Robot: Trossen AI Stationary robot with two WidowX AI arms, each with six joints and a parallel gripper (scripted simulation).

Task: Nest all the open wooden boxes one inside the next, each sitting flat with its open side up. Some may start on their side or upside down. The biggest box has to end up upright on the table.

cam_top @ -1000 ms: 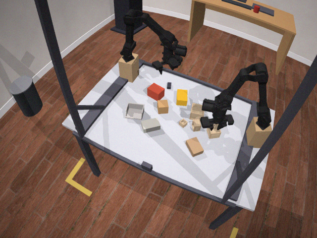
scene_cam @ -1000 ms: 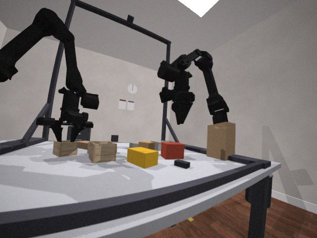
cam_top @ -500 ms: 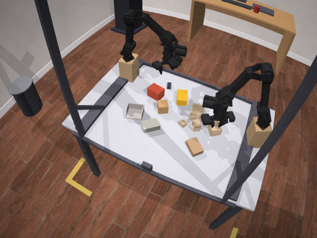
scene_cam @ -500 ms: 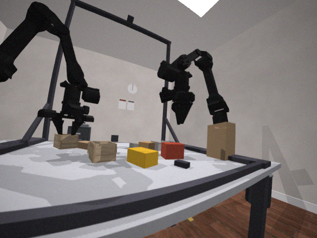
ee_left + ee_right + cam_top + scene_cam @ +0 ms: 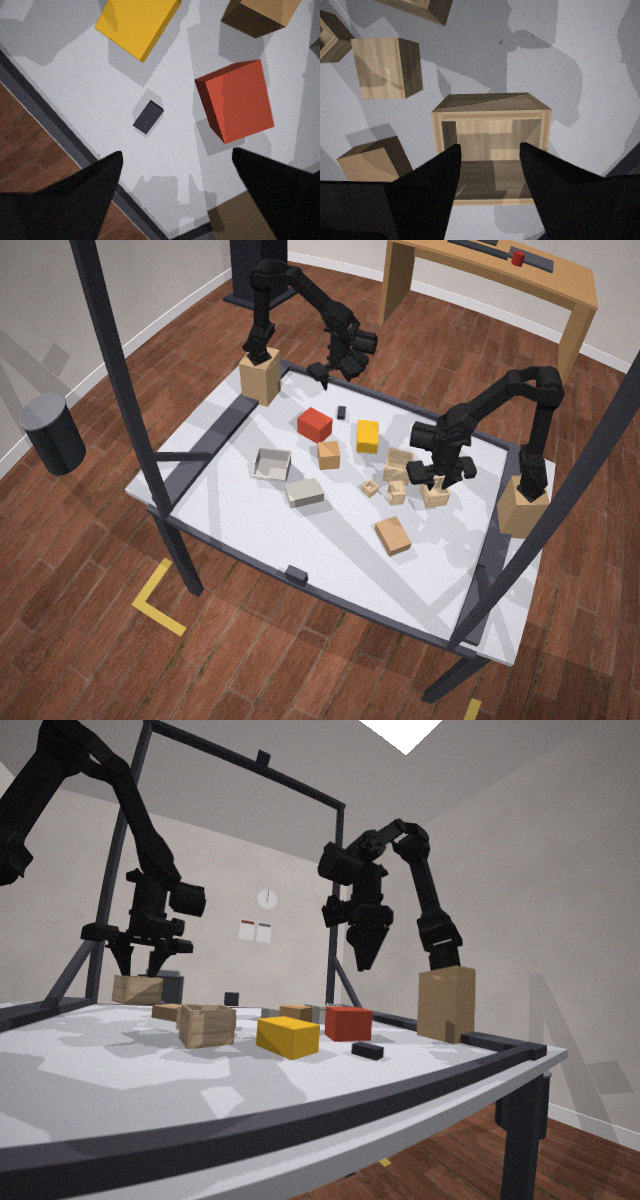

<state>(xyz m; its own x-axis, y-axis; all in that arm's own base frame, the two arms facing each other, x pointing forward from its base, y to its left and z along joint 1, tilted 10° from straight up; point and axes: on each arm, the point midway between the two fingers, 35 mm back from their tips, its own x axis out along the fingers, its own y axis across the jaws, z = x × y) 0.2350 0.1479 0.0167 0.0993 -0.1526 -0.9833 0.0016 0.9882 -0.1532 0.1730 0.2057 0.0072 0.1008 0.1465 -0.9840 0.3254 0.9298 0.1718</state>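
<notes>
A wooden box (image 5: pixel 435 498) (image 5: pixel 137 989) (image 5: pixel 495 102) is clear of the table, open side up. My right gripper (image 5: pixel 437 486) (image 5: pixel 139 975) (image 5: pixel 490 149) has its fingers spread inside and grips it from within. A large wooden box (image 5: pixel 395 475) (image 5: pixel 206 1027) (image 5: pixel 437 12) stands open side up on the table. A smaller wooden box (image 5: pixel 396 497) (image 5: pixel 380 70) stands in front of it; which way it opens is unclear. A tiny wooden box (image 5: pixel 369 493) (image 5: pixel 340 47) lies left of that, opening up. My left gripper (image 5: pixel 337 383) (image 5: pixel 364 970) (image 5: pixel 176 154) is open and empty, high above the table.
A yellow block (image 5: pixel 367 436) (image 5: pixel 137 27), red block (image 5: pixel 314 424) (image 5: pixel 240 100) and dark block (image 5: pixel 341 412) (image 5: pixel 148 117) lie toward the left arm. Tan blocks (image 5: pixel 328 455) (image 5: pixel 392 537), a grey block (image 5: pixel 305 492) and an open pale tray (image 5: pixel 271 478) also stand around.
</notes>
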